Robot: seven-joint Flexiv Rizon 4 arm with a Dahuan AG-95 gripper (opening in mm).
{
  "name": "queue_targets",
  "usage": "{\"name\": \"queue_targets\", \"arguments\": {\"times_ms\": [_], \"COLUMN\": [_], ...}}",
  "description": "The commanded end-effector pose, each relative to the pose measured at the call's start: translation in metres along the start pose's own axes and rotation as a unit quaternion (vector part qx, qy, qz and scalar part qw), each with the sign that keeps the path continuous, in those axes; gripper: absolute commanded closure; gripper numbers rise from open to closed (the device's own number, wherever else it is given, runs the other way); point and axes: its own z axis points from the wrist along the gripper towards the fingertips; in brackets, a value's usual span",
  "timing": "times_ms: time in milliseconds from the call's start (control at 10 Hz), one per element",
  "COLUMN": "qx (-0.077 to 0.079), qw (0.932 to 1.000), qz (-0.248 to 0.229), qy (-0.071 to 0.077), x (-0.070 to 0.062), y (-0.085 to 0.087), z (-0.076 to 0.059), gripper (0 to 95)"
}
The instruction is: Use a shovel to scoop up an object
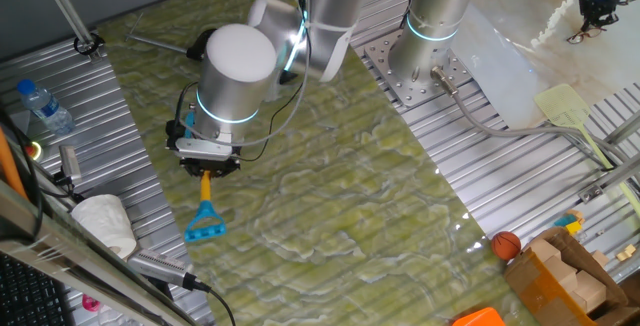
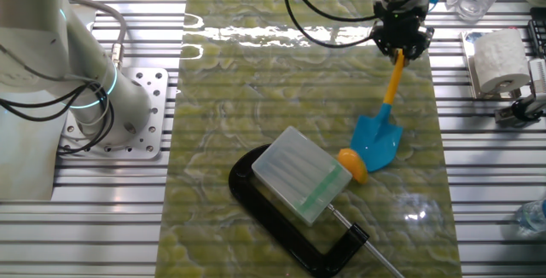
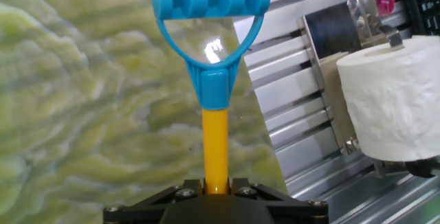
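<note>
The tool [image 2: 398, 46] is closed tight on the yellow stick of the shovel [image 2: 381, 124]. The blue blade rests on the desk [image 2: 239, 99], touching the little orange object [image 2: 352, 164] beside a clear box [image 2: 302, 173].

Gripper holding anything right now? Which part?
Yes: the gripper is shut on the shovel, clamping its yellow shaft between the blue blade and the D-shaped handle.

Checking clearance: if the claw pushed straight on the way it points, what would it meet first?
The claw points down at the table. Shut on the shovel shaft, it would likely press that down first; depth is unclear.
</note>
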Motion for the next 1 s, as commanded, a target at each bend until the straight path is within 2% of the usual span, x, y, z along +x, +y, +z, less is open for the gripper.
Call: {"name": "queue_targets", "arguments": {"times_ms": [100, 300, 600, 800, 1000], "qx": [0.000, 0.000, -0.002, -0.017, -0.022], "qw": [1.0000, 0.9999, 0.9999, 0.9995, 0.9993], "qz": [0.001, 0.010, 0.014, 0.025, 0.028], "qy": [-0.004, -0.010, -0.002, 0.005, 0.012], "x": [0.003, 0.008, 0.009, 0.012, 0.015], "y": [-0.001, -0.001, -0.002, -0.003, -0.004], "z": [0.003, 0.005, 0.004, 0.003, 0.002], "gripper": [95.0, 95.0, 95.0, 95.0, 95.0]}}
